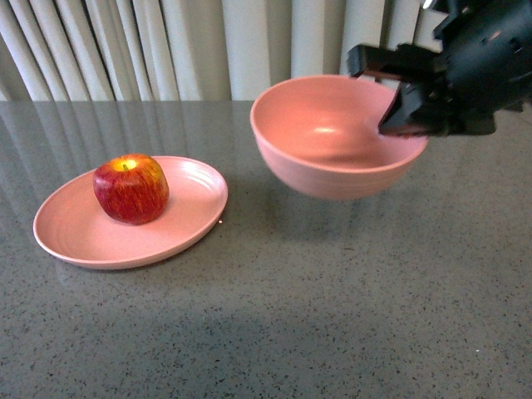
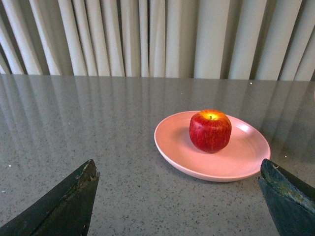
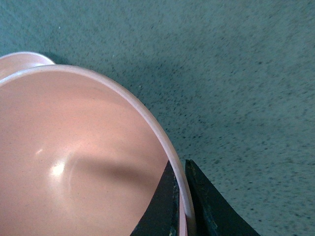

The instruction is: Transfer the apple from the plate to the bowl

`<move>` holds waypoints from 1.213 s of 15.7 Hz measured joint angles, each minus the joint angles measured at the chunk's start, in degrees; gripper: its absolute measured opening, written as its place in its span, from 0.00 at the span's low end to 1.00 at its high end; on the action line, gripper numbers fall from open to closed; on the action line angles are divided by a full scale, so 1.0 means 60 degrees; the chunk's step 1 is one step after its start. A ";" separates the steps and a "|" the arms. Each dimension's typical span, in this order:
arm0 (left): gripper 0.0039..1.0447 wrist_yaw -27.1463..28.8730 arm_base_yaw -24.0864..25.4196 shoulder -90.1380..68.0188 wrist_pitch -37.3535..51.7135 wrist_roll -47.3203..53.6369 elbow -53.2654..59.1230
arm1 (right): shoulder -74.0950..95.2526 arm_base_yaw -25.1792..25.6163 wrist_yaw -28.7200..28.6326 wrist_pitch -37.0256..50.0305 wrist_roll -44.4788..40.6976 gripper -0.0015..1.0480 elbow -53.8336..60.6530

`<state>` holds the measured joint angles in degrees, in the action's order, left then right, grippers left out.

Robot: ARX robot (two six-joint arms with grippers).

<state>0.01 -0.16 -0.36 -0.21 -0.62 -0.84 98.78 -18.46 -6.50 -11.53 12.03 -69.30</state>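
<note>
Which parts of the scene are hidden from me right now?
- Front view: the bowl hides its own underside; the right gripper is cut off by the top right edge; the left gripper is out of frame.
- Right wrist view: the bowl fills the lower left of it, and the apple is not in view.
- Left wrist view: only the tips of the jaws show; the bowl is out of frame.

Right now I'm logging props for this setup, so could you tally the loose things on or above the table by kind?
apple: 1
plate: 1
bowl: 1
Total: 3
</note>
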 joint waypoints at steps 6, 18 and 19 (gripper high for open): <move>0.94 0.0000 0.0000 0.0000 0.0000 0.0000 0.0000 | 0.1537 -0.0630 0.0368 0.0142 0.0860 0.03 -0.0441; 0.94 0.0000 0.0000 0.0000 0.0000 0.0004 0.0000 | 0.2146 -0.0736 0.0444 -0.0127 0.1286 0.31 -0.0641; 0.94 0.0000 0.0000 0.0000 0.0000 0.0000 0.0000 | 0.2146 -0.0736 0.0444 -0.0135 0.1311 0.42 -0.0641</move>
<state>0.01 -0.16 -0.36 -0.21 -0.62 -0.84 111.66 -22.87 -3.84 -12.34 19.90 -73.14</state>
